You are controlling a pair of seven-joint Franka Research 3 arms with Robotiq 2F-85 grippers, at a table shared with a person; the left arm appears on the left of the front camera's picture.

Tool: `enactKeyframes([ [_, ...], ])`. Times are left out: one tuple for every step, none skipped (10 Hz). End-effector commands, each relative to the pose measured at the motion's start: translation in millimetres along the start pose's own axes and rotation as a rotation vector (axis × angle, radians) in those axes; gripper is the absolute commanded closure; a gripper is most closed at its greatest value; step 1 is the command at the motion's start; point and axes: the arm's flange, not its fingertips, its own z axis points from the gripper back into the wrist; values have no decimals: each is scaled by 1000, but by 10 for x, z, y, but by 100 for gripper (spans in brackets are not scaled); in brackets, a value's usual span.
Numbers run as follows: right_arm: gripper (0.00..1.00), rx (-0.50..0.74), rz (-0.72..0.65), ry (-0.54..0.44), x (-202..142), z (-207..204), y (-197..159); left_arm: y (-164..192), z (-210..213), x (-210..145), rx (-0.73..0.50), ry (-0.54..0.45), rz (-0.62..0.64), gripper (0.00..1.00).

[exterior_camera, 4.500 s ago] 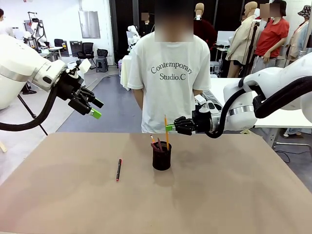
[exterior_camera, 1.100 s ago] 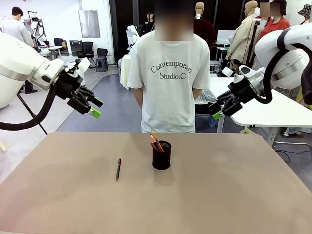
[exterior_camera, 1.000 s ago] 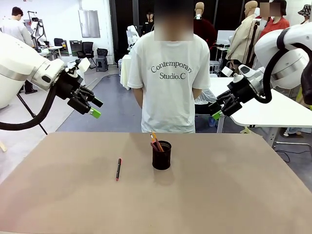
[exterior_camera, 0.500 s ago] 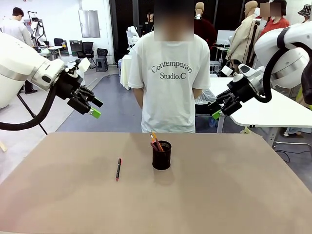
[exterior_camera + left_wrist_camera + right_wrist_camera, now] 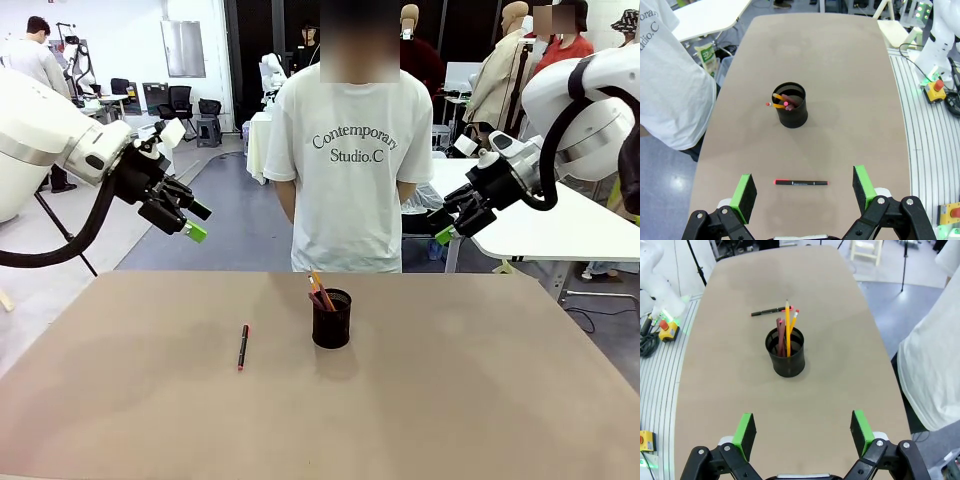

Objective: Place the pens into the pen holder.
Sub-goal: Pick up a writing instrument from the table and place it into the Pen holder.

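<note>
One black pen [image 5: 801, 183] lay loose ahead of the left gripper [image 5: 805, 190], fingers spread, empty | pen holder [image 5: 792, 111] farther ahead | right gripper [image 5: 802, 432] spread too, empty

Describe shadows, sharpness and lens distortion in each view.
Front view: even light, only a soft shadow at the pen holder, focus sharp across the table. Left wrist view: wide-angle bowing of the table edges, black pen crisp. Right wrist view: same bowing, no glare, pencils sharp.

Left claw [image 5: 199, 222] raised, jaws spread wide; right claw [image 5: 438, 227] likewise.
</note>
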Motion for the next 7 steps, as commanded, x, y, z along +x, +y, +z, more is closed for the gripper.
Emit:
enactKeyframes([
  [0,-10,4,11,14,-7,25,0,0,0,0,0,0,0],
  [0,-10,4,11,14,-7,25,-81,17,177,104,228,112,0],
  [0,-10,4,11,14,-7,25,-144,-28,354,206,388,143,0],
  [0,-10,4,11,14,-7,25,-141,-18,475,214,553,300,0],
  [0,-10,4,11,14,-7,25,-156,-98,522,241,641,368,0],
  [0,-10,4,11,14,-7,25,-112,-191,518,297,664,485,0],
  [0,-10,4,11,14,-7,25,-36,-261,481,395,624,545,0],
])
